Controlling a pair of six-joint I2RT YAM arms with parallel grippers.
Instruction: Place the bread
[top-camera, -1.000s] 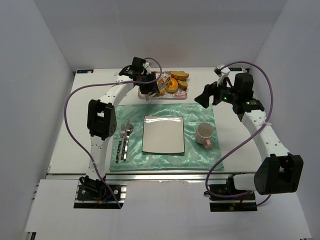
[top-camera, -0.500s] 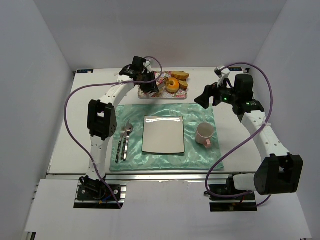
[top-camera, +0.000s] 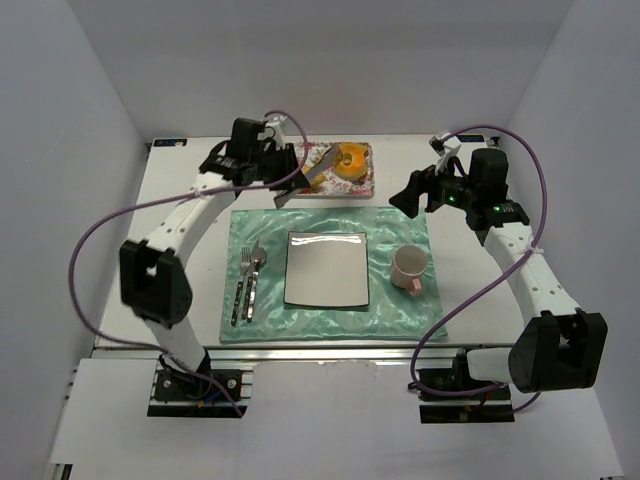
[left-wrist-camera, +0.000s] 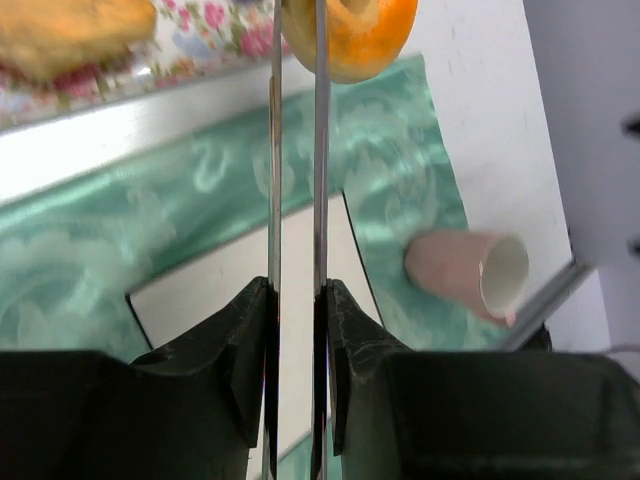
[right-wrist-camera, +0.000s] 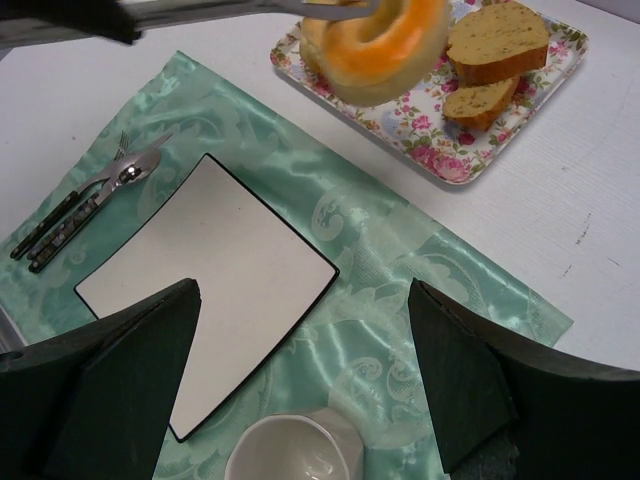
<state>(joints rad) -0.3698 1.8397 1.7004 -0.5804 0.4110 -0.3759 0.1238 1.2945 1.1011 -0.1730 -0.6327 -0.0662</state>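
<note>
- Since a second ago the left arm has swung its elbow out to the left, and the small golden-orange ring-shaped bread (top-camera: 350, 158) has come up off the flowered rectangular tray (top-camera: 365, 187).
- The left end effector (left-wrist-camera: 298, 300) is clenched on a pair of long thin metal tongs (left-wrist-camera: 296, 150). The tong tips pinch one side of the bread's ring.
- In the right wrist view the bread hangs above the near part of the tray, in front of the tan bread slices (right-wrist-camera: 497, 45) left lying there.
- The right end effector (right-wrist-camera: 300, 300) is spread wide and grasps nothing. It hovers over the far right corner of the green satin placemat (top-camera: 400, 310).
- The white square plate (top-camera: 326, 268), the likely target, lies bare on the placemat between the cutlery (top-camera: 248, 285) and the pink cup (top-camera: 410, 267).
- Risk: the tongs catch only a narrow part of the ring, so a quick swing could make the bread pivot or slip onto the placemat or the white bench (right-wrist-camera: 620, 200).
- Risk: the tongs are themselves only held, and could shift in the fingers and loosen the pinch.
- Risk: a low, wide carry could clip the cup.
</note>
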